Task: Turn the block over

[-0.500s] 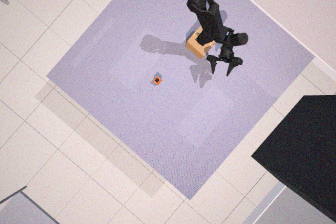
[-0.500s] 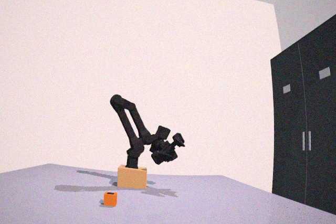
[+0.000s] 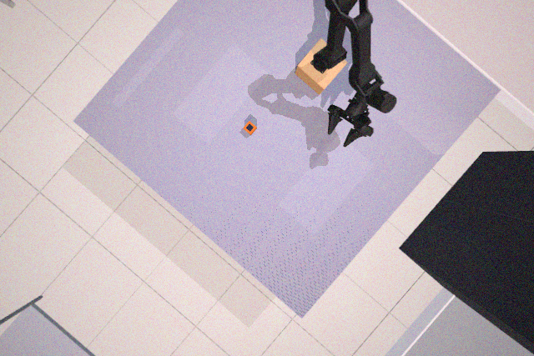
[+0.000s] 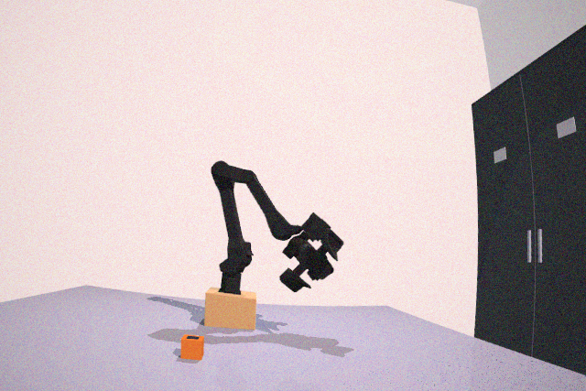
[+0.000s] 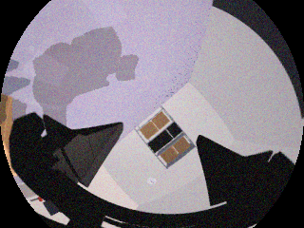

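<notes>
The block (image 3: 249,127) (image 4: 192,346) is a small orange cube with a dark square mark on its top face. It rests on the purple table (image 3: 207,54) (image 4: 426,358), out in front of the arm's base. My gripper (image 3: 342,132) (image 4: 313,261) (image 5: 161,133) is open and empty. It hangs high above the table, well away from the block, on the cabinet side of it. The block does not show in the wrist view, where the two dark fingers, the table with the arm's shadow, and the floor beyond appear.
The arm stands on a tan box (image 3: 318,77) (image 4: 230,310) on the table. A tall black cabinet (image 3: 474,223) (image 4: 529,216) stands beside the table's edge. Pale tiled floor (image 3: 86,235) surrounds the table.
</notes>
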Robot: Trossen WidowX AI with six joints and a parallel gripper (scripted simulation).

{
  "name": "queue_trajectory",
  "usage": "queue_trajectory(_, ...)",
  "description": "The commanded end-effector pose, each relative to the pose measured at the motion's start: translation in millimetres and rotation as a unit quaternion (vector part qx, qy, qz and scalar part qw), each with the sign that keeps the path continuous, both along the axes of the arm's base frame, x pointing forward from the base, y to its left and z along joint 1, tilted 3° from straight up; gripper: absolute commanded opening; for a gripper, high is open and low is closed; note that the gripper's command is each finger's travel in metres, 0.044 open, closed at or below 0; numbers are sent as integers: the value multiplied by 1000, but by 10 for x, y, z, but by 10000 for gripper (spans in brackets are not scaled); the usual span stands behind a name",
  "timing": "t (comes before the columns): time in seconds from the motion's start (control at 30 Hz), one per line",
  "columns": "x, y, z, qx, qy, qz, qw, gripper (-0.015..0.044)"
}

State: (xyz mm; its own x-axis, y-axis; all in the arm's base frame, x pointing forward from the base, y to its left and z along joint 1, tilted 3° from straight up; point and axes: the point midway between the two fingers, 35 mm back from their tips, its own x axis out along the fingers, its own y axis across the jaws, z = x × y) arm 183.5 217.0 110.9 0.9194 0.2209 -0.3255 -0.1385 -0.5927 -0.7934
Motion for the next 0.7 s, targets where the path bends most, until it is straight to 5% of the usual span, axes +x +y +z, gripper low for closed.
queue_trajectory(0.0,428,-83,-130,40,82,-88,992,440)
queue_trajectory(0.33,1400,-732,-364,201,258,-351,877,440)
queue_trajectory(0.67,1945,-1930,-523,393,349,-621,582,440)
